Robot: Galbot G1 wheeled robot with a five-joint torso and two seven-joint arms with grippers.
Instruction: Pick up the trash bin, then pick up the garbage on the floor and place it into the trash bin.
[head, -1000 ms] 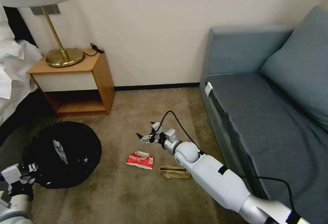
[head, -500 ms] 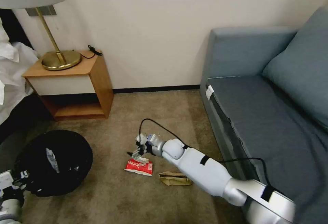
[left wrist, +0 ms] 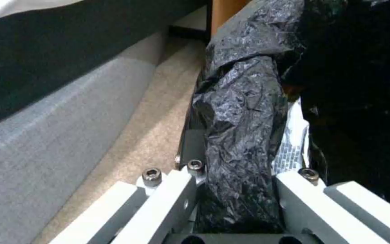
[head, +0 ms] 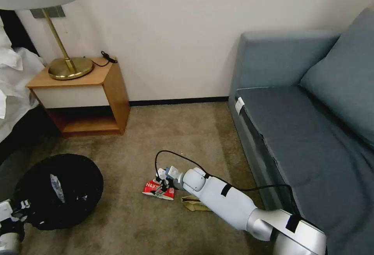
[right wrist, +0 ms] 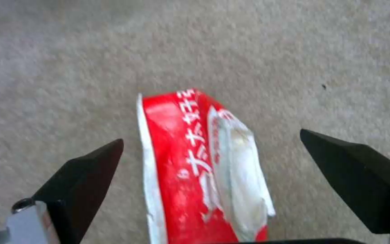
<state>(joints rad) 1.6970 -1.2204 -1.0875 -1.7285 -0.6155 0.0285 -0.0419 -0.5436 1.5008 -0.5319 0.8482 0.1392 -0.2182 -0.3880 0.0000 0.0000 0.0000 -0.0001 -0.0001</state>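
Head view: trash bin (head: 58,192) held low at the robot's left by the left gripper (left wrist: 238,189), jaws clamped on its bagged rim.
Right gripper (right wrist: 211,159), jaws wide, straddles the red-white packet (right wrist: 195,169) on the carpet (head: 128,224); closing squarely across its middle should catch it.

Soft, even indoor light fills the room, and the pale wall (head: 187,33) reads bright without glare. Shadows are faint: a dim recess inside the nightstand (head: 83,91) and a dark patch beside the bed at far left. The trash bin's (head: 58,190) black liner shows small glossy highlights. In the right wrist view the carpet (right wrist: 249,51) and red-white packet (right wrist: 190,162) are smeared by blur; the head view bows slightly at its edges.
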